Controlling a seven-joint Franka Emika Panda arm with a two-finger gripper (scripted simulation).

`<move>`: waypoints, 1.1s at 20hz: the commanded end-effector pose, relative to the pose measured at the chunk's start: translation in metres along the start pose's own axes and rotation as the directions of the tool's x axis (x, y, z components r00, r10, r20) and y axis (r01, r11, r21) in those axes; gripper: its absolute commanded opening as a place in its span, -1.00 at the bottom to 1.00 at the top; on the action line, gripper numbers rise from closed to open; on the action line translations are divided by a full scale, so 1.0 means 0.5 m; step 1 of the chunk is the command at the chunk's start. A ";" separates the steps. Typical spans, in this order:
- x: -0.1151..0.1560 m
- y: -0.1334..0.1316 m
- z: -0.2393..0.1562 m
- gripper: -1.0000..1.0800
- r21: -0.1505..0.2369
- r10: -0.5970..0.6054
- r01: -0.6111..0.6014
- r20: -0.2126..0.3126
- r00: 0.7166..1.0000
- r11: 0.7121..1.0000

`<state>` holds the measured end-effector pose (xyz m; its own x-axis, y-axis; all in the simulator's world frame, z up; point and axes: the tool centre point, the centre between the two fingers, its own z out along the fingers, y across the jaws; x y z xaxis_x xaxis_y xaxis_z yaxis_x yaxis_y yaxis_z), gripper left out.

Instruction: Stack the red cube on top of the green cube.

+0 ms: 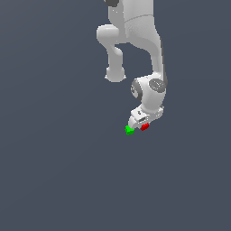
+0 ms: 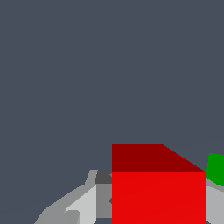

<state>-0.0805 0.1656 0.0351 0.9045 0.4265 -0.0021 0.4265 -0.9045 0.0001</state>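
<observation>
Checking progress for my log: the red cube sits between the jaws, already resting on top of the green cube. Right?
Not quite. The red cube is between the jaws, but it is beside the green cube, not on top of it; the exterior view shows them side by side.

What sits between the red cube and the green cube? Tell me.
A gripper finger. In the wrist view the red cube and green cube have a finger between them.

Wrist view: the red cube (image 2: 158,197) runs off the picture's edge, and the green cube (image 2: 215,168) shows only a sliver. The end effector (image 1: 137,125) hides its fingertips in the exterior view; the wrist view shows the red cube between the jaws.
</observation>
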 end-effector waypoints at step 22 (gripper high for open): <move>0.003 0.000 -0.170 -1.00 0.000 0.000 0.000 -0.002 1.000 1.000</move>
<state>-0.0793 0.1664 0.1213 0.9044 0.4266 0.0002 0.4266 -0.9044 -0.0001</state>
